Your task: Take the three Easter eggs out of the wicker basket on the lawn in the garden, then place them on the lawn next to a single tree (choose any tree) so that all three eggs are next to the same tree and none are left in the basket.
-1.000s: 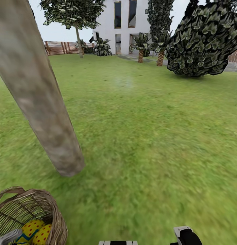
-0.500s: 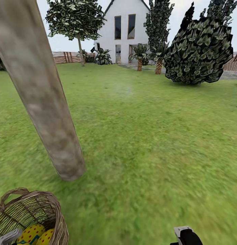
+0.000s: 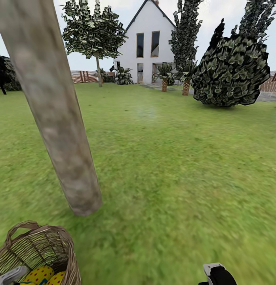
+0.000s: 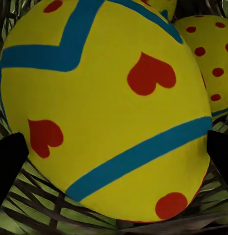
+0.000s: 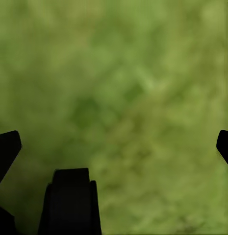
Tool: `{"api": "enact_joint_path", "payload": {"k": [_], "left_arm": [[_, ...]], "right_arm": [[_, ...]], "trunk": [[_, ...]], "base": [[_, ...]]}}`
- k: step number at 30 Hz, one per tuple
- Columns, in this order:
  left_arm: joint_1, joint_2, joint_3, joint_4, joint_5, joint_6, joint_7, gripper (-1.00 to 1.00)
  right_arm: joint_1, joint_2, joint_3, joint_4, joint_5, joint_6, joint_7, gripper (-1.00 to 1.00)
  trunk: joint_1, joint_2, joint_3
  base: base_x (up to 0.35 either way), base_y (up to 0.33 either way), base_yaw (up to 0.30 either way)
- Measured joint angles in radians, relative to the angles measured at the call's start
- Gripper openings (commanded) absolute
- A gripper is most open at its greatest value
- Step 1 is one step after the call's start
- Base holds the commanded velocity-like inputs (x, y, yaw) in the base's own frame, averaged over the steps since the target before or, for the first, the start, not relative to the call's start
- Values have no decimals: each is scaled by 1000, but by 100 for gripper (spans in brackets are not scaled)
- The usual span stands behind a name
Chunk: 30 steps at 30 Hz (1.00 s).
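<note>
Left wrist: fingers (image 4: 114,152) seemingly astride egg (image 4: 109,107)

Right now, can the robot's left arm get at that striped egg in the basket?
Probably yes. The left gripper is already inside the wicker basket, fingertips spread either side of the striped egg; nothing sits between them.

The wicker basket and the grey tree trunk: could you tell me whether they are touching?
Apart. The head view shows a strip of lawn between the wicker basket and the trunk's base.

Easter eggs (image 3: 42,275) inside wicker basket (image 3: 54,245), beside tree (image 3: 58,118)
</note>
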Motion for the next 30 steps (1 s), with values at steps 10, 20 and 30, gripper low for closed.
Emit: {"api": "enact_joint_path", "payload": {"k": [10, 20, 30], "left_arm": [[0, 1, 0, 0, 7, 1, 0, -100], [0, 0, 0, 0, 2, 0, 0, -100], [0, 0, -1, 2, -1, 0, 0, -100]], "right_arm": [[0, -2, -3, -2, -1, 0, 0, 100], [0, -2, -1, -2, -2, 0, 1, 100], [0, -2, -2, -4, -2, 0, 1, 100]], "trunk": [[-5, 2, 40], [-9, 5, 81], [-14, 7, 121]], "base": [[0, 0, 145], [0, 0, 99], [0, 0, -30]]}}
